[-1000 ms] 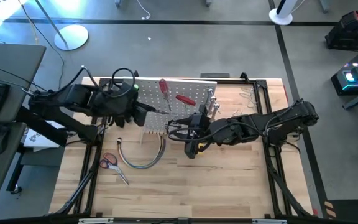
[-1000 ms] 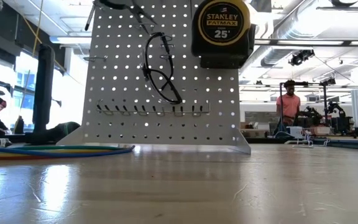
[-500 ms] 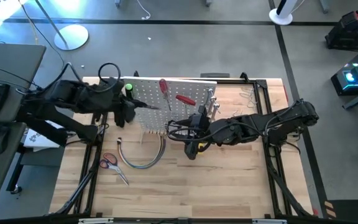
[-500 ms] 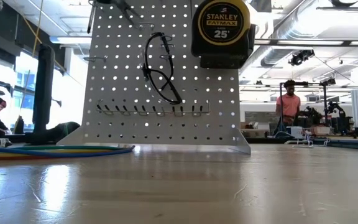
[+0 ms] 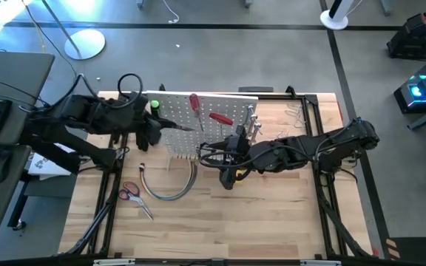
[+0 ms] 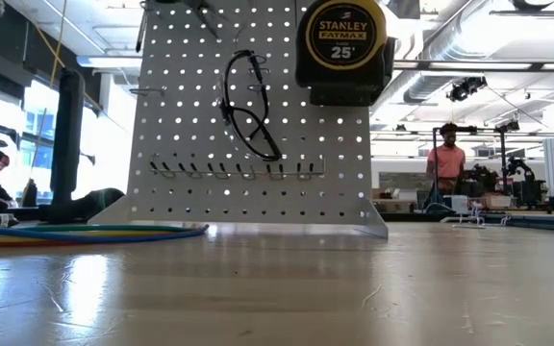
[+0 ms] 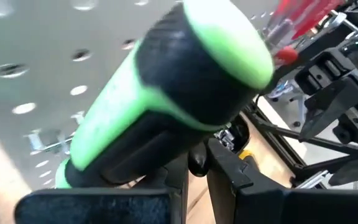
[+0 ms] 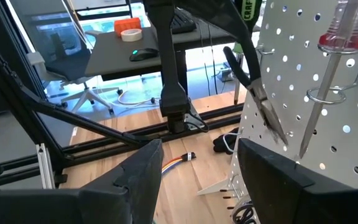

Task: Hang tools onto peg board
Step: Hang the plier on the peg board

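Wooden table (image 5: 272,214) carries the peg board (image 5: 205,118); left gripper (image 5: 151,131), at its nine o'clock edge, is clamped on the black-handled pliers (image 7: 166,99), long axis toward the board; right gripper (image 5: 228,157) waits agape, empty, at five o'clock.

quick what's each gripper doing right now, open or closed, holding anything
Left gripper: shut on the black-handled pliers, at the peg board's left edge.
Right gripper: open, holding nothing, near the board's front.
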`<state>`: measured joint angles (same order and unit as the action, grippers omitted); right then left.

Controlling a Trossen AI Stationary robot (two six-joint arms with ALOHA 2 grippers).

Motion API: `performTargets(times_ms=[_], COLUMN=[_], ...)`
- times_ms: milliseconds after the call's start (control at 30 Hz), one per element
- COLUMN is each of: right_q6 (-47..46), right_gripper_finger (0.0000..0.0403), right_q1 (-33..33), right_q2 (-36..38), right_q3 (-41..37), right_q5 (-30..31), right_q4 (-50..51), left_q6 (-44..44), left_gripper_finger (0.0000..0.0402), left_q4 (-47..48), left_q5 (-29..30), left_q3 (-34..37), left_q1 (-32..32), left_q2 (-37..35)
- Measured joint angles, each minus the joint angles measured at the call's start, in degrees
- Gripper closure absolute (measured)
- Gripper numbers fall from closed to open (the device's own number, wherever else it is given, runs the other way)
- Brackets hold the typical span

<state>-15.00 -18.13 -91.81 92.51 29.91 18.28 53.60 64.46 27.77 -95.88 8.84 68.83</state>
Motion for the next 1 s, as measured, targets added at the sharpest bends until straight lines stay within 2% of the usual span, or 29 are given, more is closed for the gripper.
performTargets(times_ms=[100,467,767,1000], right_q6=[0.00,0.00,-0.13,-0.05], right_gripper_finger=[0.0199,0.0199,0.0199,0.0199], right_q1=[0.00,0.02,0.00,0.02], right_q2=[0.00,0.00,0.00,0.00], right_q3=[0.00,0.00,0.00,0.00], right_q5=[0.00,0.00,-0.24,-0.26], right_q4=[0.09,0.37,0.44,0.61], left_q6=[1.45,1.11,1.77,1.66], left_gripper_finger=[0.0373,0.0373,0.0373,0.0373], left_q4=[2.89,1.48,5.08,5.27], left_q5=[0.00,0.15,0.24,2.57], left_q3=[-0.04,-0.02,-0.01,-0.01], left_q1=[-0.24,-0.20,-0.19,-0.15], left_q2=[-0.30,-0.30,-0.34,-1.48])
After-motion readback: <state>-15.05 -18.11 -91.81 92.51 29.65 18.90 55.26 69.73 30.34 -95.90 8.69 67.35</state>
